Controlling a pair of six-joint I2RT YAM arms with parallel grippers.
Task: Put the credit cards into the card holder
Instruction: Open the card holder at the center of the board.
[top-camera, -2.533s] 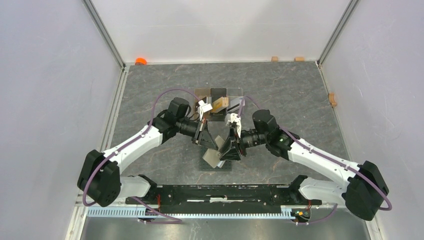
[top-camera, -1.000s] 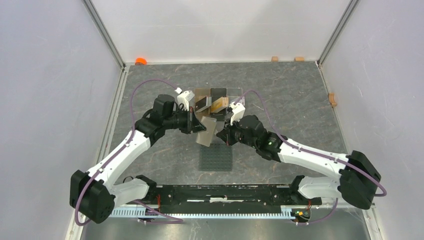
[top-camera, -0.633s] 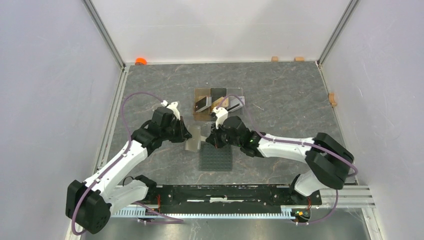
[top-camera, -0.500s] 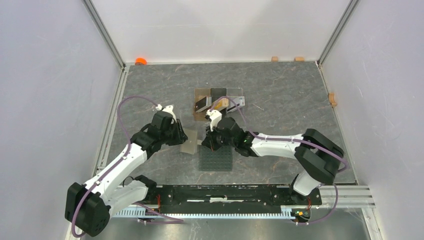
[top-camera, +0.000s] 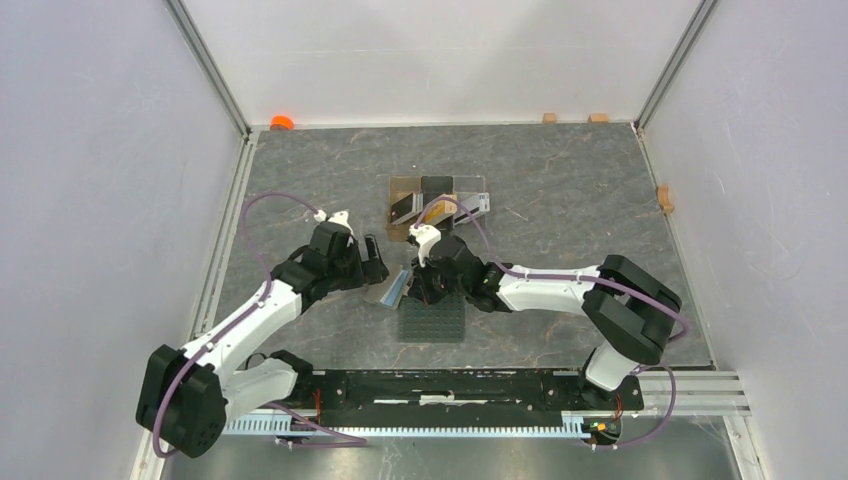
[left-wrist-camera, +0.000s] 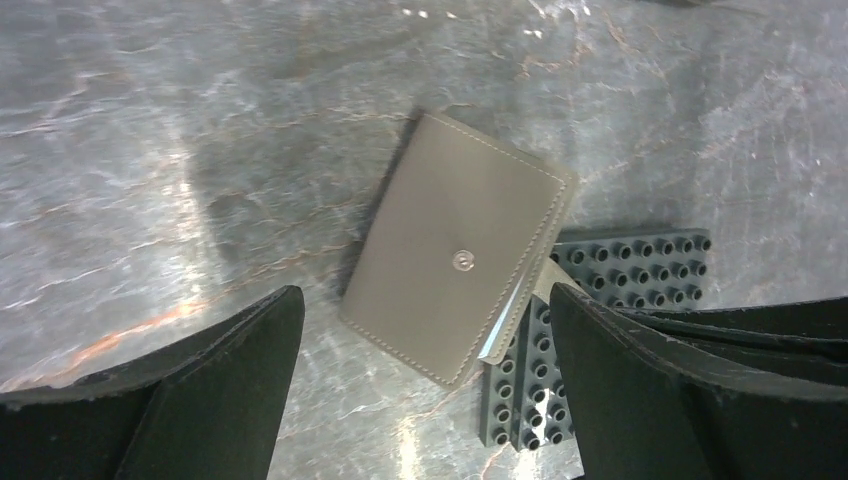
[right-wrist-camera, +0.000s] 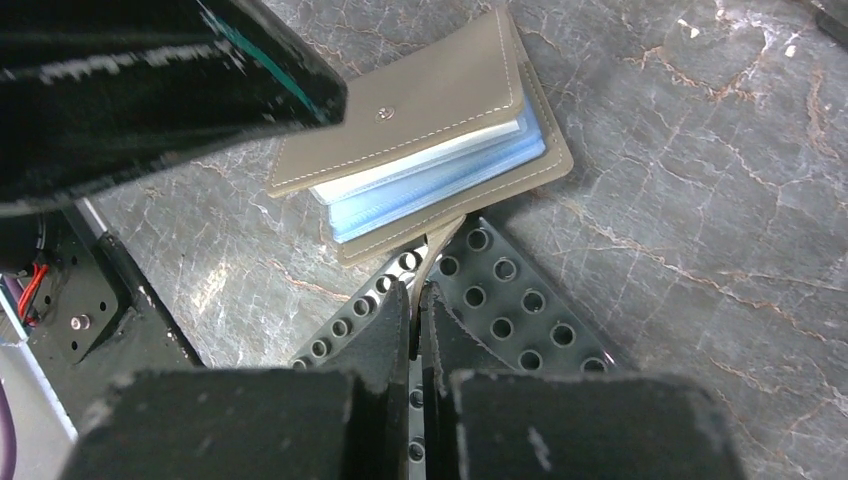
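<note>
The left pincer (top-camera: 372, 262) stood wide open. Its two fingers (left-wrist-camera: 210, 390) were spread either side of the card holder (left-wrist-camera: 455, 265) and touched nothing. The right pincer (right-wrist-camera: 413, 300) was closed on the holder's thin tab, which ran in between its fingertips. How deep the tab reached was hidden.

The card holder lay a little left of the middle of the bench (top-camera: 560, 180), with one corner over the far-left corner of the dark studded mat (right-wrist-camera: 510, 300). Its cover gaped slightly, so the bluish clear pockets showed along one side only, and what they held could not be made out. In the right wrist view a blurred black finger cut off the holder's far corner.

The credit cards (top-camera: 440, 206) stood in the clear stand (top-camera: 396, 232) toward the far edge. They were too small to tell apart well, and a cable crossed over them.
</note>
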